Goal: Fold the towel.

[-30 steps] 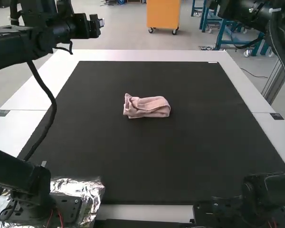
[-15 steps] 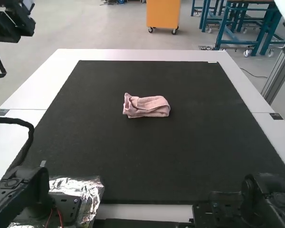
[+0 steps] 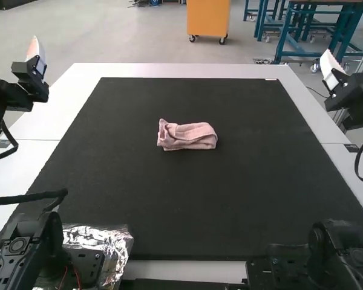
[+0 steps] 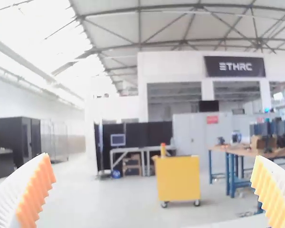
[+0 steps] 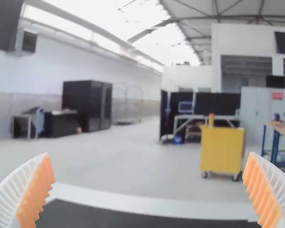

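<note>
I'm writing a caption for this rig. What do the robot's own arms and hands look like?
The left arm and right arm are black, each with a black cable looping off it. The left hand and right hand each have two white, ribbed, tapering fingers lined with orange, toothed pads.

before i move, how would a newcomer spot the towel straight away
Find the white-edged table, then the large black mat covering most of it. Near the mat's middle lies a small pink towel, bunched into a thick bundle. Its pink cloth sets it apart from the crinkled silver foil at the near left corner.
</note>
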